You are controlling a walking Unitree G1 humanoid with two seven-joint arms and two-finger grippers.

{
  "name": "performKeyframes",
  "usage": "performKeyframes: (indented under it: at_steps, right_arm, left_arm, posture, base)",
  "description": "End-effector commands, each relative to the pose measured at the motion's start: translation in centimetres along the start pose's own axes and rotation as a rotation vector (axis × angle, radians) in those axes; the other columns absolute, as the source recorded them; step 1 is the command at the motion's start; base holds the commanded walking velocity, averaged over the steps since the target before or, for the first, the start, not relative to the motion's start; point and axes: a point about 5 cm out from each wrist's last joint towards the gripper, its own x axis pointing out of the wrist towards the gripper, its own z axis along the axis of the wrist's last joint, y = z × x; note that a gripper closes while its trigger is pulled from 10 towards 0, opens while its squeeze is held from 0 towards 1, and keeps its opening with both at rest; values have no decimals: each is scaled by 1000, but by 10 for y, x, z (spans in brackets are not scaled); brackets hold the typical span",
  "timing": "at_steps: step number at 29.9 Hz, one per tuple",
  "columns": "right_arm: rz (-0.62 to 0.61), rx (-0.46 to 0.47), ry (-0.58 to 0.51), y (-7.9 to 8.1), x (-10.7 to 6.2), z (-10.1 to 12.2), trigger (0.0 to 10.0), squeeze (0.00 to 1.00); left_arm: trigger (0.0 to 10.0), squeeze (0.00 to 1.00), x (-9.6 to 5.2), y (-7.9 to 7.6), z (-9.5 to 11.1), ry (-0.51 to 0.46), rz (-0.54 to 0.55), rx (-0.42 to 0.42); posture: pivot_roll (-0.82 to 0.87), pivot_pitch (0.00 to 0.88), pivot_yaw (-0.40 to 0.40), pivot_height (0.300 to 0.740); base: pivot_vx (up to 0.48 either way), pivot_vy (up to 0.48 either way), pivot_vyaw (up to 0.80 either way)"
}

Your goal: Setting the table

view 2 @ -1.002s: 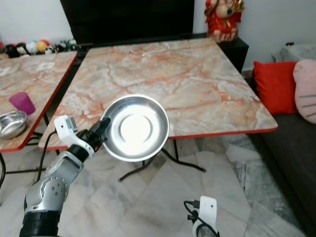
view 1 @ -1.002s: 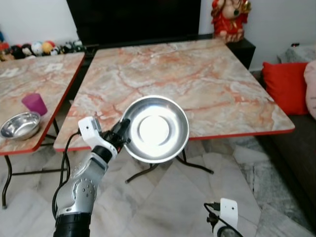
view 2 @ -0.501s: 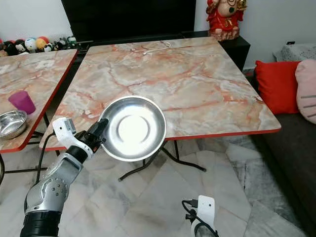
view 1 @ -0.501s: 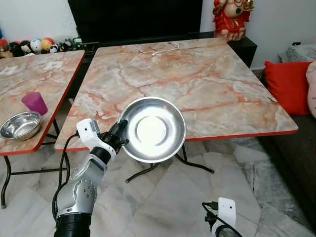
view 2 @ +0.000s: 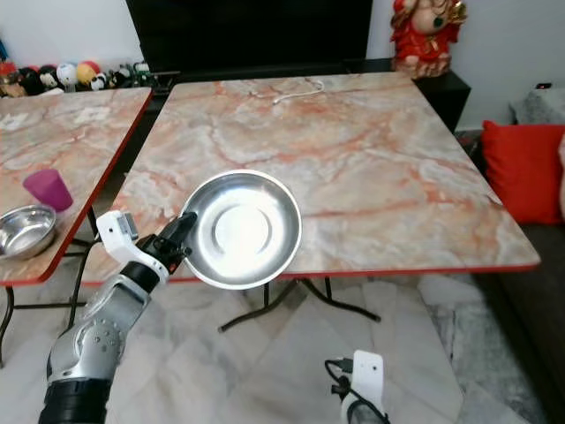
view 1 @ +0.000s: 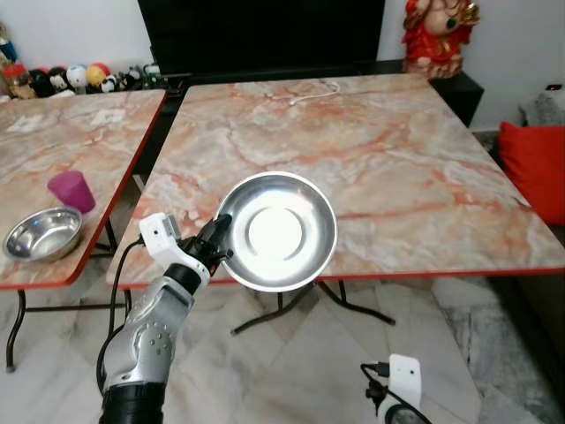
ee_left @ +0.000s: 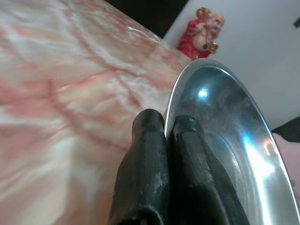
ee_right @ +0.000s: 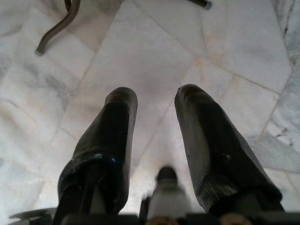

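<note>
Pinching the steel plate (view 1: 278, 231) by its near-left rim, left gripper (view 1: 218, 245) holds it over the table (view 1: 397, 168) near edge; right gripper (ee_right: 154, 117) idle, fingers parted.

A home living room: marble-topped tables (view 1: 371, 150), red cushion (view 1: 534, 168), dark television (big) (view 1: 265, 35).
</note>
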Motion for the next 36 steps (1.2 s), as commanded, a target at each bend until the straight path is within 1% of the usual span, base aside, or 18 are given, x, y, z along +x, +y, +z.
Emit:
performKeyframes:
  at_steps: [1, 8, 15, 23, 36]
  right_arm:
    - [-20, -11, 11, -9, 0, -1, 10000, 0]
    - [-22, -9, 8, -9, 0, 0, 10000, 0]
    - [-21, -11, 8, -9, 0, 1, 10000, 0]
    - [-18, -10, 9, -8, 0, 1, 10000, 0]
    - [-18, -9, 7, -8, 0, 1, 10000, 0]
  left_arm:
    - [10000, 0, 5, -12, 2, -17, -47, 4]
    - [10000, 0, 4, -12, -1, -7, -43, 7]
    - [10000, 0, 4, -13, -4, 11, -36, 15]
    - [10000, 0, 3, -11, -3, 7, -24, 21]
    - [10000, 0, 1, -10, -3, 20, -25, 33]
  posture:
    - [-55, 0, 44, 740]
    - [-55, 0, 39, 740]
    - [-51, 0, 35, 740]
    - [-46, 0, 35, 740]
    - [-45, 0, 35, 740]
  base:
    - [435, 0, 0]
    - [400, 0, 0]
    - [0, 0, 0]
    - [0, 0, 0]
    - [0, -403, 0]
